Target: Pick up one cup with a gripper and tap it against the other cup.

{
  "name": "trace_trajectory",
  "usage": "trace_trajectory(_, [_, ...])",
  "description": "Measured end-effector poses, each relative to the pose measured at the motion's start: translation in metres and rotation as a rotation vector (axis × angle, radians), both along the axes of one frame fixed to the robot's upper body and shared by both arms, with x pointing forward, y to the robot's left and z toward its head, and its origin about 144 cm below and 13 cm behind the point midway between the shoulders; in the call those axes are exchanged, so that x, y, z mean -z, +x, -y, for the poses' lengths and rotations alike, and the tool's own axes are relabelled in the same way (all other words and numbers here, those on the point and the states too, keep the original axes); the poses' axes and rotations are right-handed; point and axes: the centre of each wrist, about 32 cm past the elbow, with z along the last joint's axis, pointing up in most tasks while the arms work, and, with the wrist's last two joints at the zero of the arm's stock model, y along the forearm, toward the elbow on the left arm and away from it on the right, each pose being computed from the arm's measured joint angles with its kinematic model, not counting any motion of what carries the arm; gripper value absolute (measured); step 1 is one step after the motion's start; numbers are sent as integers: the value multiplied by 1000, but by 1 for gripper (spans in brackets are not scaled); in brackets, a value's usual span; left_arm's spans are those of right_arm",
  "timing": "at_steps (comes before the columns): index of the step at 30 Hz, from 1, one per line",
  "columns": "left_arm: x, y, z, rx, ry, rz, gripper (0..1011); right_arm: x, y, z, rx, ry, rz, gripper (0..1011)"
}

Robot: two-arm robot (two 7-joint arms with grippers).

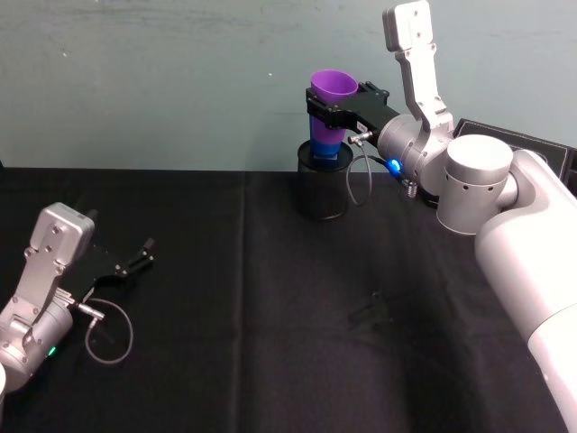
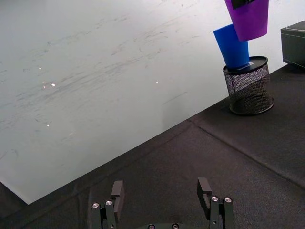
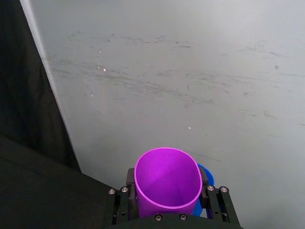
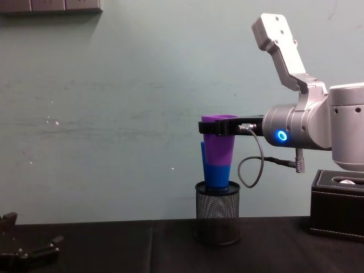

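My right gripper [image 1: 330, 114] is shut on the purple cup [image 1: 334, 88], clamping it just below the rim and holding it upright in the air. The blue cup [image 1: 326, 146] stands upright on a black mesh holder [image 1: 324, 191] right beneath it. In the chest view the purple cup [image 4: 219, 149] overlaps the top of the blue cup [image 4: 216, 177]. In the left wrist view the purple cup [image 2: 248, 19] sits close beside the blue cup's [image 2: 232, 46] rim; I cannot tell whether they touch. My left gripper [image 1: 140, 257] is held open above the table at the near left.
The mesh holder [image 4: 217, 214] stands at the back of the black-clothed table [image 1: 225, 361], against the pale wall. A black box [image 4: 338, 206] sits at the back right. A small crease [image 1: 370, 311] marks the cloth near the middle.
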Motion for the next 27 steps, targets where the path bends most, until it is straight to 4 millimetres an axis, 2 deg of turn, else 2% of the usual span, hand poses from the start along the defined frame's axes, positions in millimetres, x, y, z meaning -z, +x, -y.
trace_trajectory(27, [0,0,0,0,0,0,1012,0,0,0,0,0,0,731])
